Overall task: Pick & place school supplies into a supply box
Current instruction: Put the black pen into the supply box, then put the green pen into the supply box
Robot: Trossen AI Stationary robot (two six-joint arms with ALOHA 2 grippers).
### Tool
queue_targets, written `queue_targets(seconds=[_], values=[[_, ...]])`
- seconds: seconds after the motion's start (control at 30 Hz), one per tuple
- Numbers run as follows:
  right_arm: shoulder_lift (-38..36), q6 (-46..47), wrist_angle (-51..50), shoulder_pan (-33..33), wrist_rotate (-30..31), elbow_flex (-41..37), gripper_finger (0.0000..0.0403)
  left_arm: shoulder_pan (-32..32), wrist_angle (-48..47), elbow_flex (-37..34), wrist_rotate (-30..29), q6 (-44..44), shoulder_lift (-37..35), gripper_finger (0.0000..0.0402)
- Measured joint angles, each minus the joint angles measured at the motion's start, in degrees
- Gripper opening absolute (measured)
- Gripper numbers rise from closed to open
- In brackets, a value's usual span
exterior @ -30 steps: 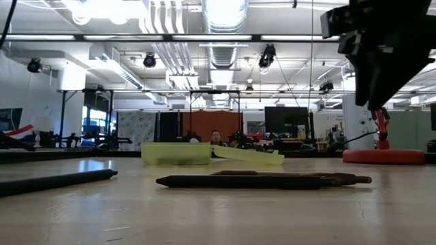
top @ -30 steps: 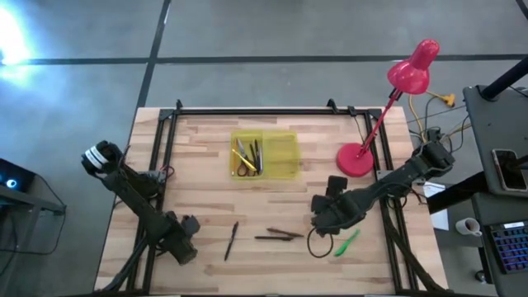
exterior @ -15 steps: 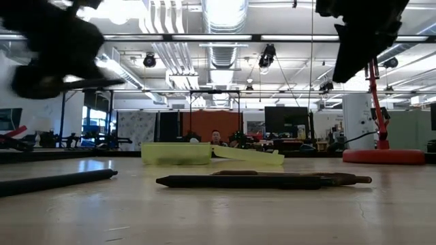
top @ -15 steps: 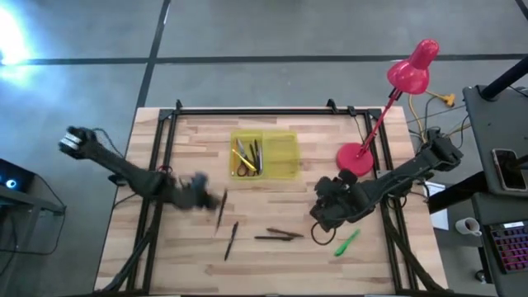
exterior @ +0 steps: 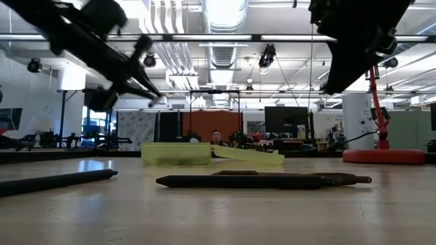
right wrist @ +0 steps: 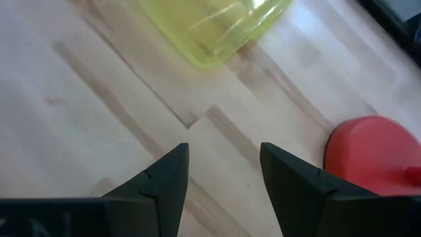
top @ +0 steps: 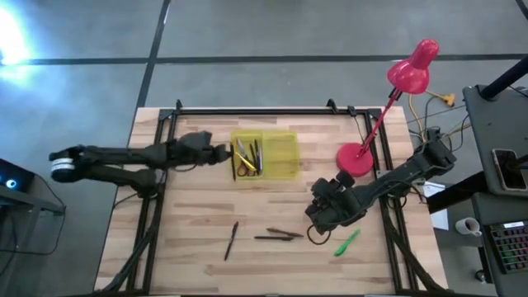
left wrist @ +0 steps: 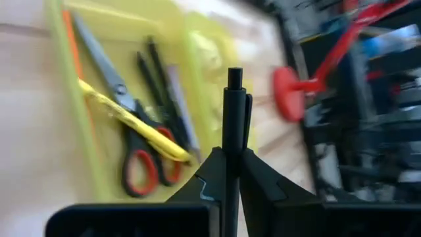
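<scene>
The supply box [top: 280,157] lies open on the table's far middle, a translucent yellow case. Its left half holds red-handled scissors [left wrist: 141,168], a yellow marker [left wrist: 131,122] and dark pens [left wrist: 164,99]. My left gripper [top: 221,153] hovers at the box's left edge, shut on a dark pen [left wrist: 233,112]. My right gripper [top: 317,216] is open above the table's near right, clear of everything. A green marker [top: 346,242], two dark pens [top: 280,235] and another dark pen [top: 231,239] lie flat on the near table. My left gripper pinches the dark pen's barrel [left wrist: 231,148] between its two fingers [left wrist: 263,178], below the clip. The fingers reach in from the table's left, slanting downward. The pen lies crosswise to the fingers, along the box's left edge. It is lifted clear of the table.
A pink desk lamp stands on its round red base [top: 356,159] to the right of the box, its head [top: 410,73] beyond the far right edge. Black frame rails [top: 157,190] run along the table's left, right and far sides. Bare wood lies between box and loose pens.
My left gripper has swept from the table's near left corner toward the far edge and right, up to the box's left edge, carrying the dark pen clear of the table. My right gripper has risen a little. The pens and marker on the table have stayed put.
</scene>
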Motion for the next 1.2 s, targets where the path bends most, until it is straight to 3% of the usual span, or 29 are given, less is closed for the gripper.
queue_targets(seconds=[0.1, 0.23, 0.33, 0.57, 0.87, 1.2], values=[[0.2, -3.7, -0.1, 0.0, -2.4, 0.0, 0.0180, 4.6, 0.2, 3.8, 6.5, 4.3, 7.8, 0.0008], [0.3, -17.4, -0.5, 1.0, -7.7, 0.0, 0.0180, 7.6, 0.2, 10.3, 13.2, 10.6, 18.6, 0.0023], [0.1, -23.0, -3.0, 2.0, -12.7, 0.1, 0.0180, 8.8, -0.5, 15.3, 13.0, 13.4, 24.7, 0.0036], [0.0, -22.9, -6.9, 4.9, -24.8, 0.4, 0.0180, 13.8, -11.8, 26.7, 9.3, 14.0, 31.3, 0.0065], [0.0, -30.0, -9.6, 12.8, -27.9, -0.2, 0.0180, 13.7, -29.1, 28.9, 9.7, 22.4, 27.8, 0.0072], [3.2, -48.1, -0.3, 18.7, -28.8, -4.3, 0.0180, -3.5, -24.4, 17.8, 9.9, 18.3, 7.6, 0.0073]])
